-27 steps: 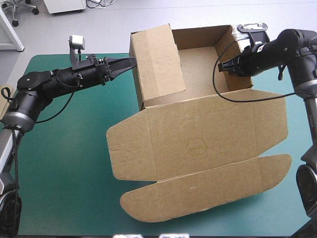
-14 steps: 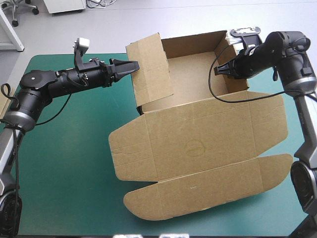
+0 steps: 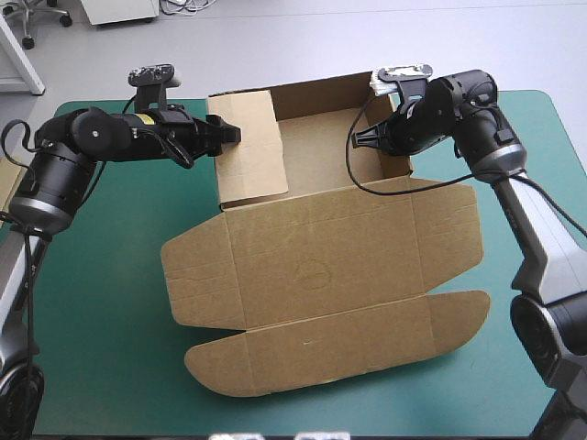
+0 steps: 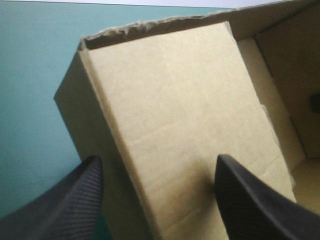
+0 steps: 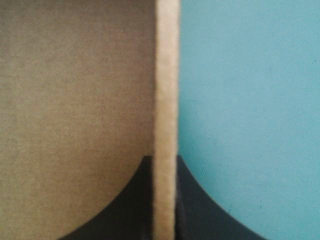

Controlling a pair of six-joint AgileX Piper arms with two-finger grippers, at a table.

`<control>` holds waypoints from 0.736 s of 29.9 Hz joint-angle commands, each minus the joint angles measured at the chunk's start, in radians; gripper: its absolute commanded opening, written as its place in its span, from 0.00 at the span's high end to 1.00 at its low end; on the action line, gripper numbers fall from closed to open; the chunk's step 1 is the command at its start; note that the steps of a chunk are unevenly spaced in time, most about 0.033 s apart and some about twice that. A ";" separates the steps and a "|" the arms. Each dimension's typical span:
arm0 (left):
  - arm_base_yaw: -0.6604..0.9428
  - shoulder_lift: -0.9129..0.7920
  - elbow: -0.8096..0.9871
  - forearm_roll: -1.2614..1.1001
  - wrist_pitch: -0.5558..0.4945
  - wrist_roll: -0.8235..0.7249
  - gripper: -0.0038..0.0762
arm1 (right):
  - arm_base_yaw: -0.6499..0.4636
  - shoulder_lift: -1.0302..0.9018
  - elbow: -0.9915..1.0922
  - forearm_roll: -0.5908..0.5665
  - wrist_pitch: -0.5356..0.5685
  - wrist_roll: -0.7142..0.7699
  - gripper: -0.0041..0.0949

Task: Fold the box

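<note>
The brown box [image 3: 312, 266] stands as an open tray at the back of the table, its lid flat toward the front. My left gripper [image 3: 229, 135] is open at the tray's left wall. In the left wrist view that gripper [image 4: 159, 159] straddles the wall's flap [image 4: 175, 115], one black finger [image 4: 75, 200] outside over the teal-green cover and the other on the flap's face. My right gripper [image 3: 364, 142] is at the tray's right wall. In the right wrist view it [image 5: 165, 157] is shut on the wall's pale edge [image 5: 166, 75].
The lid's long tuck flap [image 3: 339, 344] reaches close to the table's front edge. Bare teal-green cover [image 3: 92, 321] lies at the front left and along the right side. A sliver of brown board [image 3: 5, 188] shows at the table's left edge.
The box has slid left across the table, both grippers going with it. The left flap has swung from standing high to lying lower against the tray's left side.
</note>
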 commanded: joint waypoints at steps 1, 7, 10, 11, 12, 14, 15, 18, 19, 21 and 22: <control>-0.038 -0.027 -0.052 0.161 -0.010 -0.131 0.38 | 0.009 -0.052 -0.028 0.032 -0.071 0.059 0.97; -0.064 0.015 -0.055 0.222 0.028 -0.201 0.38 | 0.044 -0.047 -0.028 0.034 -0.087 0.080 0.97; -0.080 0.041 -0.055 0.234 0.036 -0.214 0.38 | 0.061 -0.047 -0.028 0.028 -0.094 0.095 0.97; -0.084 0.047 -0.055 0.250 0.039 -0.231 0.39 | 0.069 -0.047 -0.028 0.021 -0.097 0.104 0.97; -0.092 0.053 -0.055 0.272 0.039 -0.246 0.40 | 0.074 -0.047 -0.028 0.014 -0.102 0.112 0.97; -0.101 0.060 -0.055 0.325 0.039 -0.283 0.44 | 0.087 -0.046 -0.028 -0.014 -0.104 0.147 0.97; -0.107 0.065 -0.055 0.357 0.042 -0.308 0.46 | 0.096 -0.044 -0.028 -0.037 -0.108 0.165 0.97; -0.125 0.072 -0.055 0.432 0.044 -0.356 0.55 | 0.130 -0.042 -0.028 -0.126 -0.096 0.217 0.97; -0.126 0.077 -0.055 0.444 0.044 -0.358 0.58 | 0.139 -0.037 -0.028 -0.151 -0.088 0.236 0.97; -0.131 0.089 -0.055 0.442 0.049 -0.358 0.67 | 0.163 -0.031 -0.028 -0.195 -0.070 0.259 0.97; -0.133 0.093 -0.055 0.442 0.053 -0.358 0.70 | 0.173 -0.024 -0.028 -0.205 -0.068 0.264 0.97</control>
